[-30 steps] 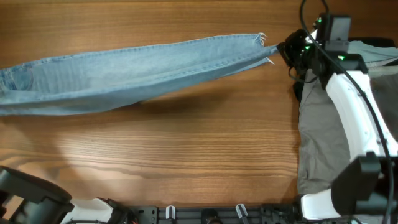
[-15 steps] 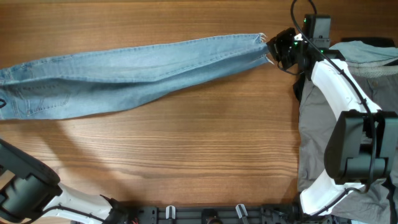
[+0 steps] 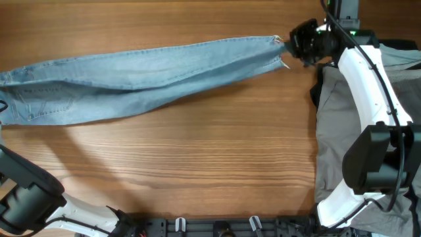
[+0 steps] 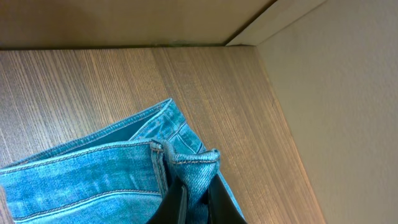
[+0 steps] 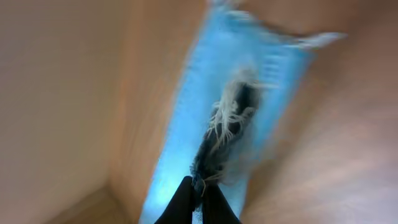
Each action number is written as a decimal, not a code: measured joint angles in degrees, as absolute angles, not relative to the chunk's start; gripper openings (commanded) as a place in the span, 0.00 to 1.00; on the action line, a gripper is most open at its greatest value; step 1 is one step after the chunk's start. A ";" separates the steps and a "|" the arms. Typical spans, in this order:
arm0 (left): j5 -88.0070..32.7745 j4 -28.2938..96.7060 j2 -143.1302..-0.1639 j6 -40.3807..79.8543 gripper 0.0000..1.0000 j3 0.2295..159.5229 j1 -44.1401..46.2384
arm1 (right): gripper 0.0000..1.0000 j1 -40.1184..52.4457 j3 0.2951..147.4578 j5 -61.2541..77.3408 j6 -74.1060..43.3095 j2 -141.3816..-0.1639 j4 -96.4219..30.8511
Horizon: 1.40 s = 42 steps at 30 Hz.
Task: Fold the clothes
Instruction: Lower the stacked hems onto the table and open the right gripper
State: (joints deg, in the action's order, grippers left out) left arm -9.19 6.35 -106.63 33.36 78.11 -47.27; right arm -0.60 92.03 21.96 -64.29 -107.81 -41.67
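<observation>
Wood-grain tabletop (image 3: 197,171) lies beneath the light-blue jeans (image 3: 145,76), still held at full length in mid-air above their own shadow, as they were a second ago. The right pincer (image 3: 291,49) stays clamped on the frayed hem (image 3: 279,46); its own blurred wrist view shows white threads bunched just ahead of the closed fingertips. From that grip the legs run straight away across the table to the far left edge of the overhead view. There the left pincer (image 4: 194,186), out of the overhead frame, is seen from its wrist camera pinched shut on a fold of the waistband (image 4: 186,163), with bare wood beyond it. A back pocket (image 3: 43,105) has come into sight near that end as the denim shifted. Grey trousers (image 3: 339,125) lie heaped just behind and beside the right pincer, untouched. With the garment still raised and rumpled between both grips, the spreading is still going on, and the first fold, likely bringing one end over toward the other, has yet to begin
</observation>
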 measured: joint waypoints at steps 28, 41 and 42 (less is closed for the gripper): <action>-7.27 4.78 -111.77 38.28 0.27 78.39 -44.73 | 0.93 -5.02 92.07 23.88 -30.87 -125.64 -27.44; -8.45 5.89 -111.77 38.46 0.45 78.39 -44.73 | 0.04 1.15 93.08 19.90 -22.76 -131.33 -20.08; -8.88 6.35 -111.77 38.46 0.46 78.43 -44.73 | 0.04 1.15 93.10 19.99 -22.81 -131.48 -20.27</action>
State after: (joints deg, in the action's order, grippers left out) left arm -8.88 6.35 -111.77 38.46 78.43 -44.73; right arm 1.15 93.10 19.99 -22.81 -131.48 -20.27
